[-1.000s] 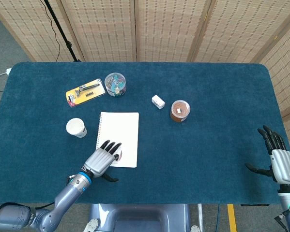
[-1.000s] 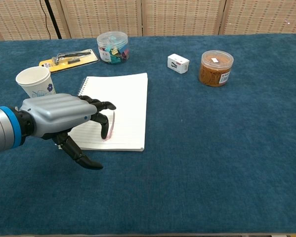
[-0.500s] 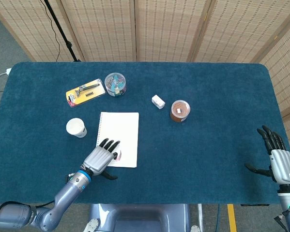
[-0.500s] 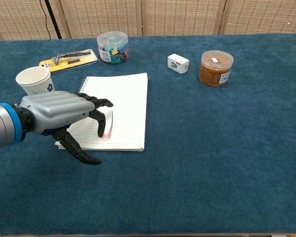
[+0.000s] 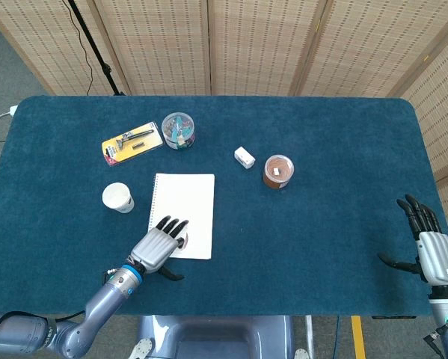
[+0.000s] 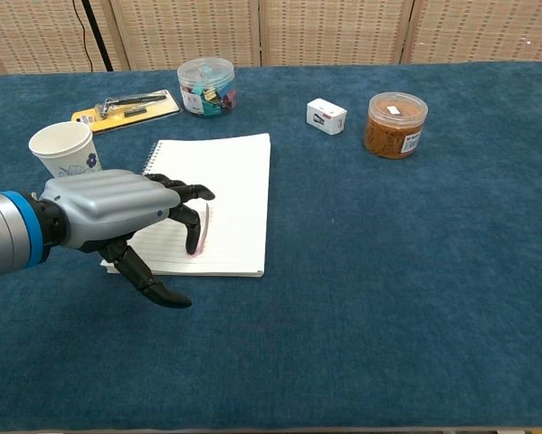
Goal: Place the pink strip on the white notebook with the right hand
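The white notebook (image 5: 190, 202) (image 6: 230, 172) lies open left of the table's centre. The pink strip (image 6: 204, 224) (image 5: 184, 240) lies on its lower middle part, a thin piece mostly in view beside a finger. My left hand (image 5: 158, 249) (image 6: 117, 212) hangs over the notebook's near-left corner with its fingers spread and bent down, their tips at the strip; I see no grip on it. My right hand (image 5: 431, 250) is far off at the table's right near edge, fingers spread and holding nothing, and only the head view shows it.
A paper cup (image 5: 117, 197) stands left of the notebook. Behind it are a yellow carded tool (image 5: 132, 142) and a clear jar of clips (image 5: 178, 130). A small white box (image 5: 244, 157) and an orange-filled jar (image 5: 278, 171) sit right of centre.
My left hand shifted a little left and away from the near edge, then returned; the fingertips stay over the strip. The right hand has barely moved.
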`<state>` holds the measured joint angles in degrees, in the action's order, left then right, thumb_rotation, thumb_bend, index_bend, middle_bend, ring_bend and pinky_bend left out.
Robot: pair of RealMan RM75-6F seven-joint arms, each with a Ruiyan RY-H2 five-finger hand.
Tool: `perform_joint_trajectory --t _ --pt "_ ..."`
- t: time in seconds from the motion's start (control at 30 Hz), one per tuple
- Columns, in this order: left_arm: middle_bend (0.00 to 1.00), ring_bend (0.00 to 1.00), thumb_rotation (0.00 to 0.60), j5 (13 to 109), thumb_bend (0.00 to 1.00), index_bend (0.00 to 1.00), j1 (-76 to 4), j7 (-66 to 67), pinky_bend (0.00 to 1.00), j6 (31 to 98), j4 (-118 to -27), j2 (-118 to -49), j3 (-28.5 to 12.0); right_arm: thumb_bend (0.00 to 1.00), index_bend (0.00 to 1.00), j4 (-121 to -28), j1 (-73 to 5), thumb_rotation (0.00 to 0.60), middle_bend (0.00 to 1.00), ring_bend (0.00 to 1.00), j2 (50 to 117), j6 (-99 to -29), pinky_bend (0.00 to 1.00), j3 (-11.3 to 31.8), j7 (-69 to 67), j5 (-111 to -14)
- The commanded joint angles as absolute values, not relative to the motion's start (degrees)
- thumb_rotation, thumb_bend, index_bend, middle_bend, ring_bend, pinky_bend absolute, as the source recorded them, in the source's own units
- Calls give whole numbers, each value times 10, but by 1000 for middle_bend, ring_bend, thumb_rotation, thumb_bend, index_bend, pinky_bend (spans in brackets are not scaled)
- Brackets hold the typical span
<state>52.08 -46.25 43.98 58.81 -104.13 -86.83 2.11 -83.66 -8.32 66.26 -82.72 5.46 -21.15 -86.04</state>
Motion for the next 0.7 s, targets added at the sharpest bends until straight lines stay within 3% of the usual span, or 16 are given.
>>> perform_joint_trajectory --t 0.03,0.2,0.43,0.53,0.7 --pt "0 0 267 523 0 374 -463 441 0 590 -1043 -870 22 0 15 -837 -83 600 0 0 662 -827 0 55 -212 -860" --pt "0 0 266 531 0 374 -461 435 0 596 -1052 -863 19 0 15 -837 -83 600 0 0 662 -827 0 54 -212 -861" --pt "0 0 263 565 0 365 -447 377 0 609 -1093 -802 1 0 14 -840 -83 600 0 0 662 -830 0 53 -209 -865" --pt "0 0 258 586 0 302 -438 347 0 618 -1107 -771 -7 0 13 -841 -82 600 0 0 662 -832 0 53 -207 -866" --pt "0 0 245 624 0 96 -414 302 0 642 -1120 -721 -12 0 9 -843 -80 600 0 0 661 -837 0 53 -206 -868"
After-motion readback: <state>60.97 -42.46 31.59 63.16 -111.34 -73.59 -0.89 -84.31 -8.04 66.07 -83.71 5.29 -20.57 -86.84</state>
